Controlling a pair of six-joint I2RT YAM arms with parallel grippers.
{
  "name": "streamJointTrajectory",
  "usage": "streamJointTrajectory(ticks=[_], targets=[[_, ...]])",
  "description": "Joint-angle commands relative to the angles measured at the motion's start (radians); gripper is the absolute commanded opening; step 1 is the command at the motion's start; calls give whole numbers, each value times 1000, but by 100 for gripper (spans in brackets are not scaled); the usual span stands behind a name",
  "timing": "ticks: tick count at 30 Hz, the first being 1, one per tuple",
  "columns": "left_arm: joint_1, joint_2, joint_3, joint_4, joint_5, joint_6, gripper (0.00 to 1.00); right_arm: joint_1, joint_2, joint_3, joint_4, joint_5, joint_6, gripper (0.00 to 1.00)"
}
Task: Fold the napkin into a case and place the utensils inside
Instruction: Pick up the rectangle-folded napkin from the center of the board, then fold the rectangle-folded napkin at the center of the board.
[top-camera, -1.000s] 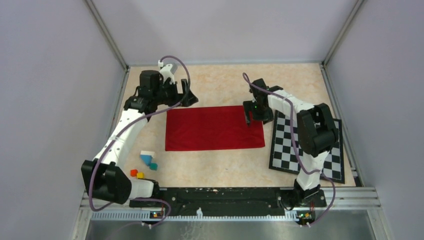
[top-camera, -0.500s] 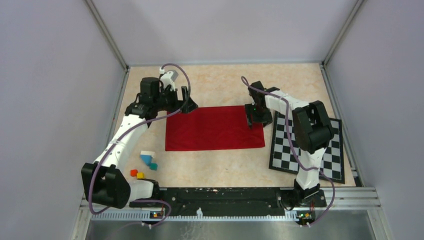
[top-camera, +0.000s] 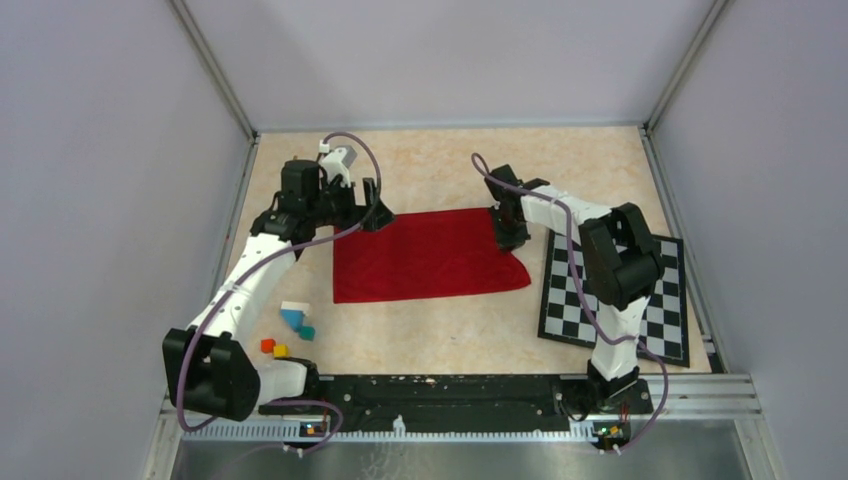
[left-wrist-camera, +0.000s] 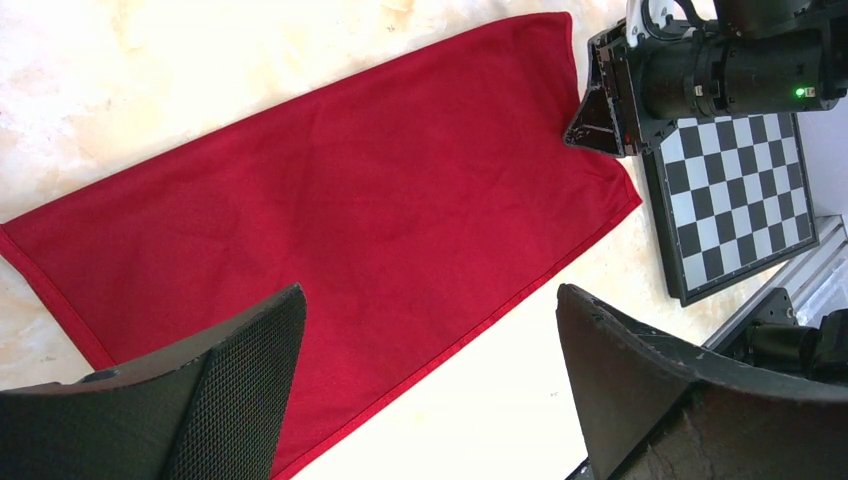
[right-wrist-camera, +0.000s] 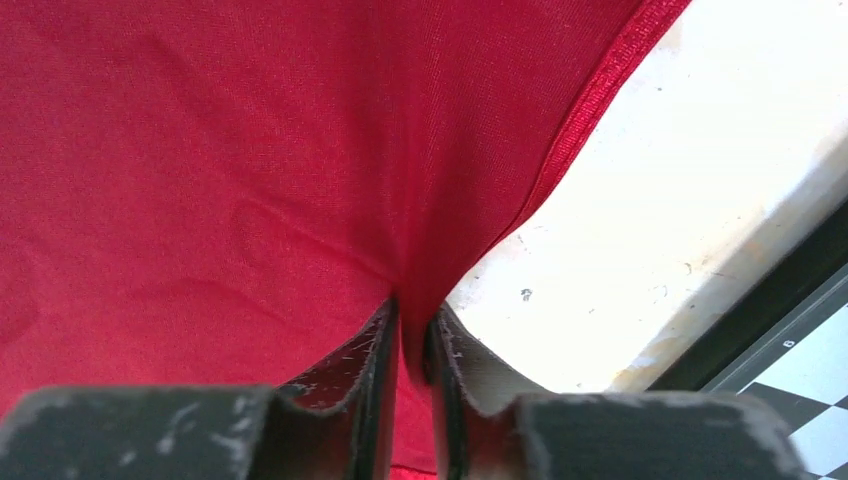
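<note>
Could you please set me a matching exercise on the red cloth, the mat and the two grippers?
1 napkin
2 left gripper
3 right gripper
4 chequered mat

a fingers spread wide, holding nothing
b black and white, on the right side
c red, spread in the middle
d pinching the napkin's edge

Pairs: 1-c, 2-a, 3-d, 4-b

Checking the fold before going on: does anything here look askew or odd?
The napkin lies askew: its right edge slants, with the right gripper pinching the cloth about midway along that edge. Nothing else stands out.
</note>
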Motion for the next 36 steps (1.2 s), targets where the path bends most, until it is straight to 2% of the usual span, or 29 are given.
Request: streamJointTrajectory(ticks=[1, 2, 9, 13, 17, 21, 24, 30, 34, 36], targets=[[-1, -36, -19, 50, -1, 24, 98, 11, 32, -10, 41, 77, -6, 10], [-2, -34, -22, 51, 2, 22, 98, 11, 9, -1, 39, 81, -18, 0], [0, -21, -44, 76, 15, -6, 99, 5, -61, 119, -103, 90, -219, 0], [-1, -3, -44, 82, 41, -14, 99, -7, -93, 133, -151, 169, -288, 0], [0, 1, -49, 84, 45, -17, 99, -28, -143, 136, -178, 177, -351, 0], [0, 1, -56, 91, 51, -20, 98, -38, -169, 122, -194, 310, -416, 0], [0, 5, -64, 102, 61, -27, 98, -41, -175, 130, -201, 362, -422, 0], [0, -3, -77, 99, 38, -42, 99, 20, -156, 162, -215, 344, -408, 0], [8, -5, -99, 51, -68, -187, 99, 93, -112, 224, -258, 284, -357, 0], [20, -19, -152, 76, -36, -251, 98, 133, -84, 258, -275, 254, -326, 0]])
